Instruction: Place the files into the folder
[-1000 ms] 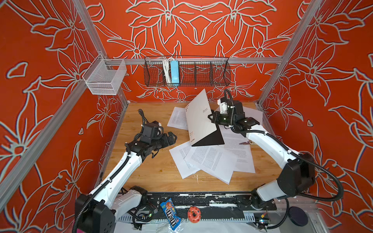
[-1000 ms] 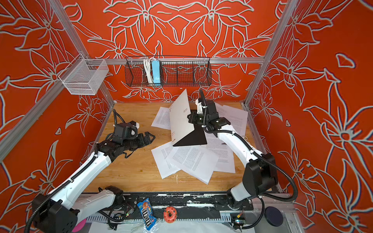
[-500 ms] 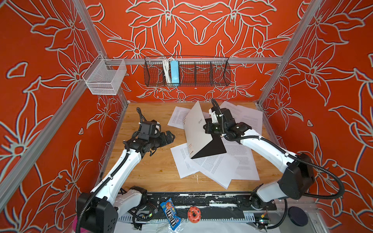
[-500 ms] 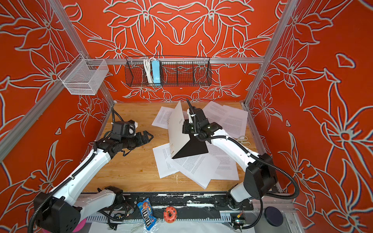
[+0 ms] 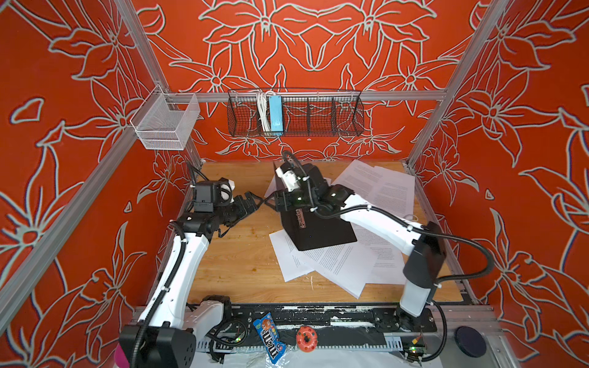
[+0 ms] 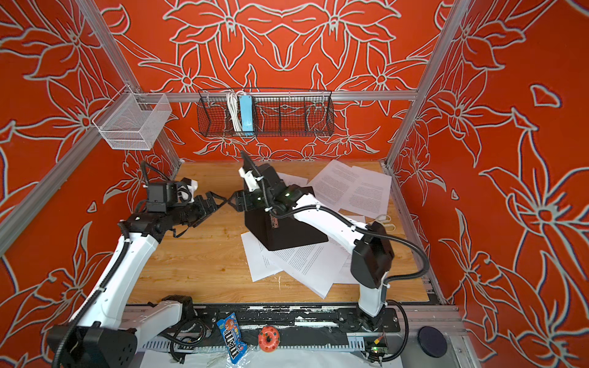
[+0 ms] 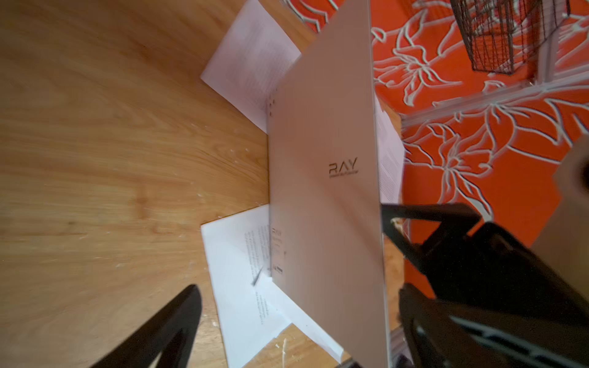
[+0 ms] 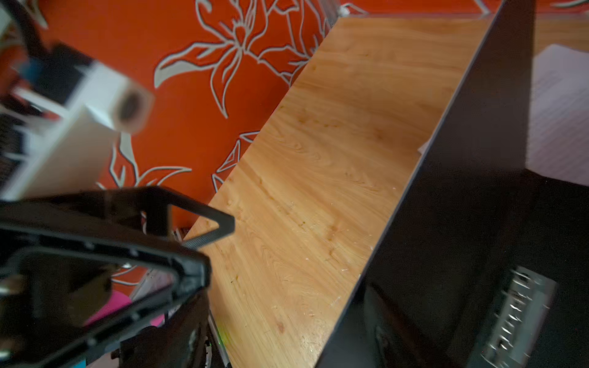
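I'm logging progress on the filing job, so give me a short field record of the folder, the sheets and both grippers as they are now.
folder: thin, grey-white outside, matte black inside; open on the wooden table, one cover flat, one upright showing "RAY" lettering
files: loose white printed paper sheets, scattered under and around the folder; none seen inside
left gripper: open, facing the upright cover's grey outside
right gripper: open, on its black inner side, gripping nothing
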